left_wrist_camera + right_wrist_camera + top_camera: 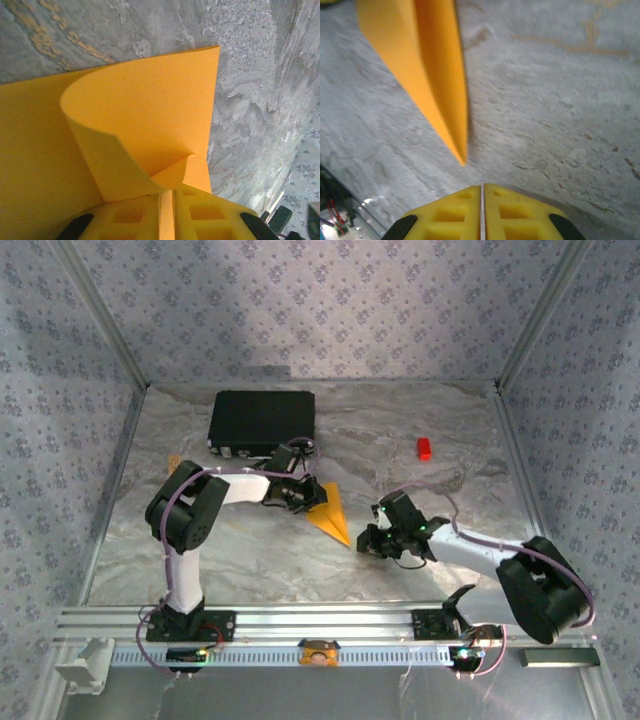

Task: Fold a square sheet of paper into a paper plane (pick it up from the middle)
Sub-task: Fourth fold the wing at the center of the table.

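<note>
Taking the biggest thing first, the marble-patterned table [300,560] spreads under both my pincers. The black rectangular case [262,422] sits just beyond my left pincer [300,494].

Next comes the orange sheet of paper [330,512]. It lies on the table between my two pincers, its broad end at the left one and its narrow end reaching toward the right pincer [373,540]. It no longer reads as a flat square. From the right wrist it [410,55] tapers to a sharp tip with a lengthwise fold, so I judge the pointed nose is already made. From the left wrist, though, one layer of it [150,100] rises in a loose curl rather than a pressed crease. The body looks unfinished, with that flap to flatten and the wings to set. I'd put the job past halfway but not done.

My left pincer [167,197] is slightly open around the paper, with a thin orange edge between its yellow fingers. My right pincer [481,192] is clenched on nothing, its fingers meeting along a bare seam. The paper's tip is just ahead of it, apparently not touching.

Smallest is the red block [424,448], well beyond my right pincer and apart from everything else.
</note>
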